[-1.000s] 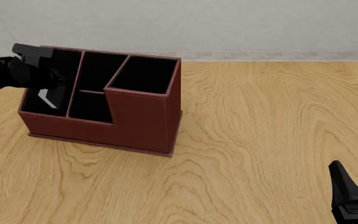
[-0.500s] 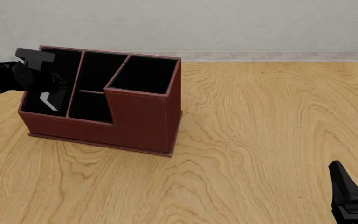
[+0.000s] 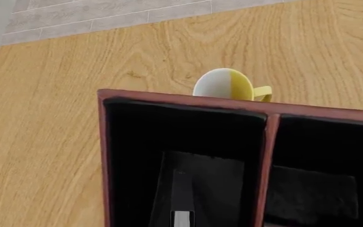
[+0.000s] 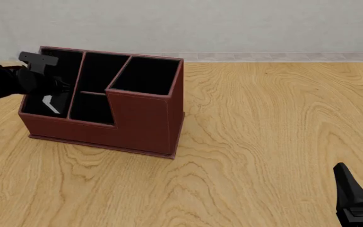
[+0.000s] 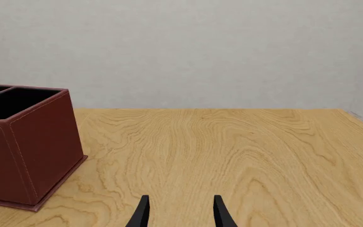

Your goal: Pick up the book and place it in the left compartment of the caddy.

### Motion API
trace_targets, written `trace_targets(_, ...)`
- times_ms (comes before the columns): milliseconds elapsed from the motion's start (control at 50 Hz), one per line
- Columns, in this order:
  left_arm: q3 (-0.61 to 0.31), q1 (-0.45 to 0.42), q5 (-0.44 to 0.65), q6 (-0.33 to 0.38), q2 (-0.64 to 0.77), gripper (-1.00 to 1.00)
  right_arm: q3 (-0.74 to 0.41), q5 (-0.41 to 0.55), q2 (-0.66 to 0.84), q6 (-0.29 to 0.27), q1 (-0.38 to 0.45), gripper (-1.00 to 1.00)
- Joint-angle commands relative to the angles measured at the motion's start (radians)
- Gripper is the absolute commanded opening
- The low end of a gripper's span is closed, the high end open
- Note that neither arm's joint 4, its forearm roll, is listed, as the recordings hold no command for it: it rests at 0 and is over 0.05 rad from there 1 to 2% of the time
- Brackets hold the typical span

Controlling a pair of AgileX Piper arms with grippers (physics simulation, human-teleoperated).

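Below left fingers (image 4: 50, 84) — book (image 4: 49, 104), slotted.

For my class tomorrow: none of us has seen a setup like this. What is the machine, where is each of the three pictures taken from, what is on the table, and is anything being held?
These are computer-drawn pictures of two robot arms at a wooden table, steered by a person.

The front view looks forward and down from the arms' own side. The other two come from small cameras mounted just behind each arm's jaws.

On the table stands a reddish-brown caddy, black inside, with several sections. The left wrist camera also shows a white and yellow mug behind it.

The left gripper is at the caddy's left compartment. A thin black book with a white page edge sits in that slot. Whether the jaws are open or closed on it cannot be told.

The right gripper waits low near the table with its jaws open, holding nothing.
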Motion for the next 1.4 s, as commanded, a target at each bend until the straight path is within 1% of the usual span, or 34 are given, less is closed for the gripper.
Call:
trace_targets(20, -0.015, 0.000, -0.009, 0.010, 0.008, -1.00, 0.004, -0.006, 0.002, 0.000, 0.000, 1.00)
trace_targets(240, -0.028, -0.002, 0.010, -0.004, 0.009, -1.00, 0.004, -0.006, 0.002, 0.000, 0.000, 1.00)
trace_targets(260, -0.028, -0.004, 0.010, -0.003, 0.006, 1.00, 0.004, -0.006, 0.002, 0.000, 0.000, 1.00)
trace_targets(400, -0.024, -0.017, 0.007, -0.009, -0.002, 1.00, 0.004, -0.006, 0.002, 0.000, 0.000, 1.00)
trace_targets(660, -0.024, -0.014, 0.010, -0.009, -0.010, 1.00, 0.004, -0.006, 0.002, 0.000, 0.000, 1.00)
trace_targets(880, -0.002, -0.023, 0.012, -0.016, -0.041, 1.00, 0.004, -0.006, 0.002, 0.000, 0.000, 1.00)
trace_targets(1040, 0.030, -0.025, 0.023, -0.021, -0.093, 1.00, 0.004, -0.006, 0.002, 0.000, 0.000, 1.00)
trace_targets(1200, 0.079, -0.028, 0.046, -0.028, -0.183, 1.00, 0.004, -0.006, 0.002, 0.000, 0.000, 1.00)
trace_targets(1400, 0.168, -0.032, 0.060, -0.031, -0.303, 1.00, 0.004, -0.006, 0.002, 0.000, 0.000, 1.00)
